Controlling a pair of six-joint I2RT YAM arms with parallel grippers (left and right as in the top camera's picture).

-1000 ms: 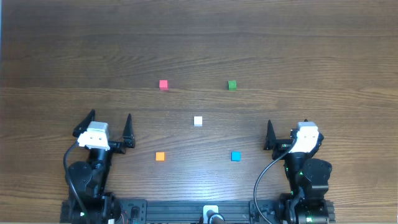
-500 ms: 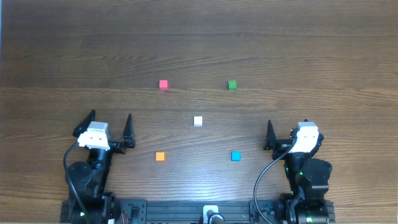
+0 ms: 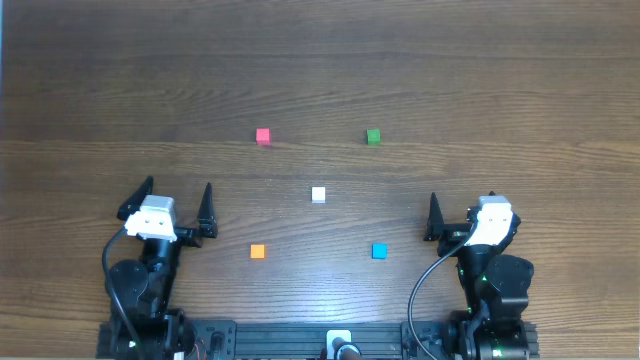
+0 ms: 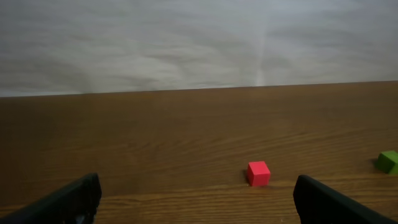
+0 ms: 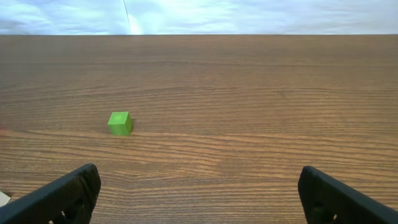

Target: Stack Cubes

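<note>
Five small cubes lie apart on the wooden table: a red cube [image 3: 263,136] and a green cube [image 3: 373,136] at the back, a white cube [image 3: 318,195] in the middle, an orange cube [image 3: 258,251] and a blue cube [image 3: 379,251] nearer the arms. My left gripper [image 3: 174,202] is open at the near left, holding nothing, left of the orange cube. My right gripper [image 3: 463,214] is open at the near right, right of the blue cube. The left wrist view has the red cube [image 4: 259,173] ahead and the green cube [image 4: 388,161] at its edge. The green cube [image 5: 119,122] lies ahead in the right wrist view.
The wooden table [image 3: 320,60] runs bare behind the cubes to a pale wall [image 4: 186,43]. The arm bases and a black rail [image 3: 320,340] sit along the near edge.
</note>
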